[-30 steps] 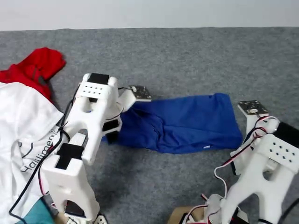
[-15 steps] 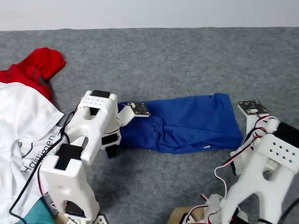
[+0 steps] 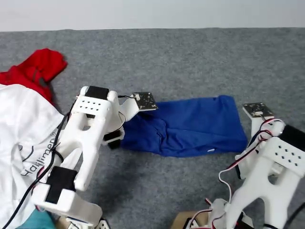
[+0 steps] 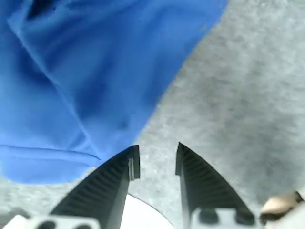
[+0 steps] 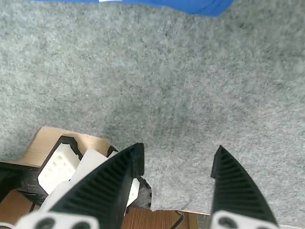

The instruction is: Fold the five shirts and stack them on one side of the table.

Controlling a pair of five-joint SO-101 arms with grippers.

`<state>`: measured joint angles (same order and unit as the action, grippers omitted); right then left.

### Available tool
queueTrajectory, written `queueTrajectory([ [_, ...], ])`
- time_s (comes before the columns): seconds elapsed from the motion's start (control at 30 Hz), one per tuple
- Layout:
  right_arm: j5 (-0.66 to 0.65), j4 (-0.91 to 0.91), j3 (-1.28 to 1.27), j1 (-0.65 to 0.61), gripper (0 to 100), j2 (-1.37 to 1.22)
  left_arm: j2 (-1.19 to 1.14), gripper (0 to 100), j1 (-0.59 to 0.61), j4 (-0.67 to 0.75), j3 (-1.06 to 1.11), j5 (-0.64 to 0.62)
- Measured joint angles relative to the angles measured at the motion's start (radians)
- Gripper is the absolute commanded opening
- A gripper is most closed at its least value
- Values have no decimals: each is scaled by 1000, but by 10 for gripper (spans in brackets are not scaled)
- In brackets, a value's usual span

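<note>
1. Heaped along the left edge of the grey felt surface (image 3: 190, 62): a large white shirt with dark print (image 3: 24, 129). Touching it on the far side, near the back-left corner: a crumpled red garment (image 3: 40, 67). At the near-left corner, by the left arm's base: a scrap of teal cloth (image 3: 40, 222). At the near edge, by the right arm's base: a tan flat board (image 3: 183, 220).
2. About mid-surface, between the two arms and well apart from the left-hand heap: the blue fabric shirt (image 3: 190, 126), laid out as a wide, slightly rumpled band.
3. In the way in the high view: the white plastic left arm (image 3: 83, 138), stretched over the blue shirt's left end and hiding that end.
4. Plain in the left wrist view: the left pincer (image 4: 157, 155), jaws slightly parted with nothing between them, hanging over bare felt just beside the blue shirt's (image 4: 86, 71) edge, with a rolled hem close to one fingertip.
5. Plain in the right wrist view: the right pincer (image 5: 178, 152), spread wide and empty, over bare felt, with the blue shirt's (image 5: 190, 5) hem near and the tan board (image 5: 38, 143) below. In the high view: the white plastic right arm (image 3: 267, 167) at the near-right corner, just beside the shirt's right end.
6. Counted: four pieces of cloth (one blue, one white, one red, one teal), two arms and two pincers.
</note>
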<state>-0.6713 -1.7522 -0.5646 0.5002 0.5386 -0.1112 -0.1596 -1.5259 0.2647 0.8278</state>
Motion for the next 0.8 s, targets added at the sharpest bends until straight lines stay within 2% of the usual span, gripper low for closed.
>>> queueTrajectory([
  [0.33,0,0,0,0,245,0,-219,139,-20,147,0,0],
  [0.47,0,0,0,0,245,0,-250,130,-20,149,-29,-20],
  [0.63,0,0,0,0,245,0,-287,9,-20,146,-63,-48],
  [0.8,0,0,0,0,245,0,-315,2,-25,103,-92,-48],
])
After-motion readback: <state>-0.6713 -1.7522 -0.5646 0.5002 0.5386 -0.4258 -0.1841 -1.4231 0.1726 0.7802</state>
